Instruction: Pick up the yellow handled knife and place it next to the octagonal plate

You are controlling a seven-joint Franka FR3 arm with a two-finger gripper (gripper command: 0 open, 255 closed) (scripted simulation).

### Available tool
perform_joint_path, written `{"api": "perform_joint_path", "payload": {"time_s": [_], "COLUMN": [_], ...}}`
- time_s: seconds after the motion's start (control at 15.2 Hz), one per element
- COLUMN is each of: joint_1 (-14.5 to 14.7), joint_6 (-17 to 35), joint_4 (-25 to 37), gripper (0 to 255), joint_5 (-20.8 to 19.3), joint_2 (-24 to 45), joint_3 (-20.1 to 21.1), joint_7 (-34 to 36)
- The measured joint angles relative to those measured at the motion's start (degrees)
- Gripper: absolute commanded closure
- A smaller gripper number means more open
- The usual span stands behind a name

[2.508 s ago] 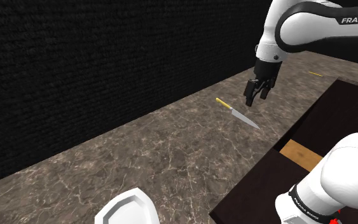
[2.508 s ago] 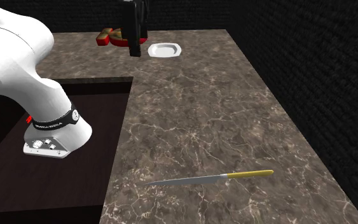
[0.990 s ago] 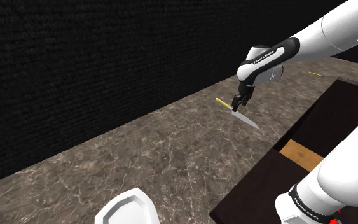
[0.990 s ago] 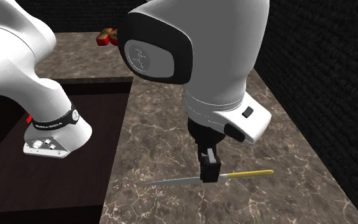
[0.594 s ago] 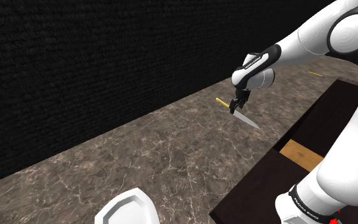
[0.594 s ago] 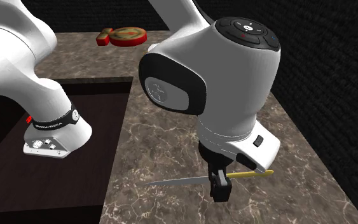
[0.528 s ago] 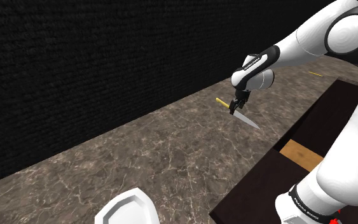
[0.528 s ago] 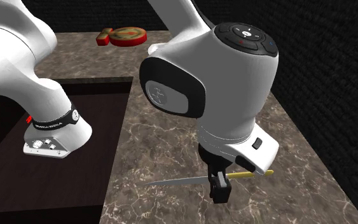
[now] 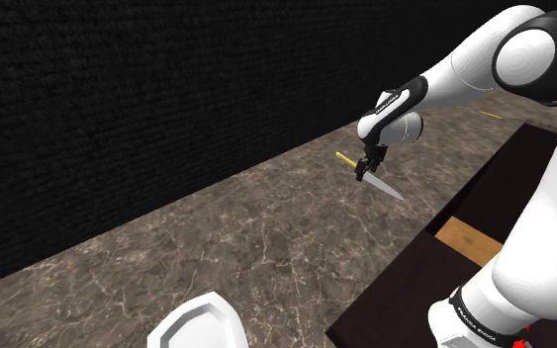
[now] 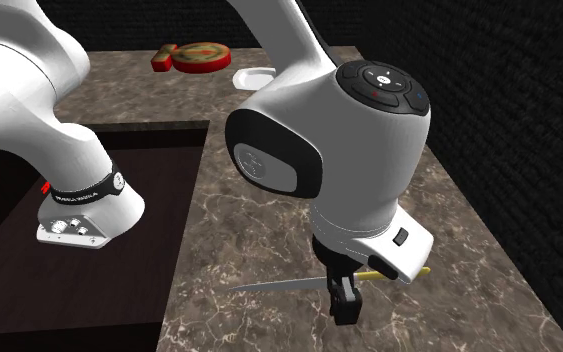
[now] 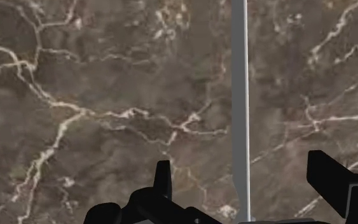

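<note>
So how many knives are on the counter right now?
1. The knife lies on the counter near the dark wall, with the open gripper straddling it. A tiny yellow sliver farther along is too small to identify.

Brown veined marble counter [image 9: 266,237], dark textured wall [image 9: 118,119] behind it

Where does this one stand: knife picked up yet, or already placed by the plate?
Approach looks done: the claw is open astride the blade of the knife, which lies flat on the countertop. In hand: the grasp, not yet closed. Left: lift, carry and set it beside the white octagonal plate, far along the counter.
</note>
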Motion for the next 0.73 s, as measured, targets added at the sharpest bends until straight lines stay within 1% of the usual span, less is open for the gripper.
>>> {"api": "perform_joint_path", "payload": {"time_s": [0.13, 0.2, 0.73], "joint_1": [0.0, 0.0, 0.0], "joint_6": [0.0, 0.0, 0.0], "joint_4": [0.0, 0.0, 0.0], "gripper": [0, 255, 255], "joint_5": [0.0, 0.0, 0.0], "joint_2": [0.0, 0.0, 0.0], "joint_3": [0.0, 0.0, 0.0], "joint_7": [0.0, 0.0, 0.0]}}
